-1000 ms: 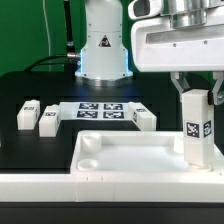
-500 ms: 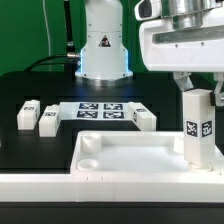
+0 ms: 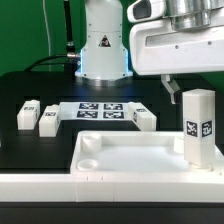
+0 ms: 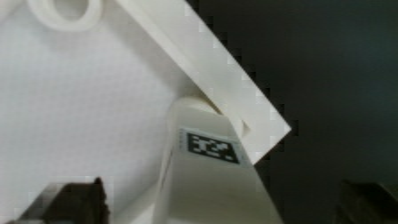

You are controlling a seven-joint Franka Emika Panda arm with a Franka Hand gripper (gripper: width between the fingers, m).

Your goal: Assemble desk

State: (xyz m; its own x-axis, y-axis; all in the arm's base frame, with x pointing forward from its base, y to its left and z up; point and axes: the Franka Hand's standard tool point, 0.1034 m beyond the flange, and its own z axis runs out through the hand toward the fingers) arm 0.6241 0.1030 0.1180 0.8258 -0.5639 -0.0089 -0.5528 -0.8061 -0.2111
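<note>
One leg (image 3: 198, 128) of the desk stands upright in the corner of the desk top (image 3: 120, 165) on the exterior view's right. The gripper's open fingers are still astride its top end and apart from it. Three more legs (image 3: 48, 121) lie loose on the black counter (image 3: 15, 150) beside the marker board (image 3: 100, 110), two on the exterior view's left and one on its right.

In the wrist view the fingertips (image 4: 71, 200) stand wide on either side of the leg (image 4: 214, 165) and clear of it, so the gripper is released and holds nothing. The step in hand looks like a withdrawal. It is best done by rising straight up, so neither finger brushes and tilts the leg.
</note>
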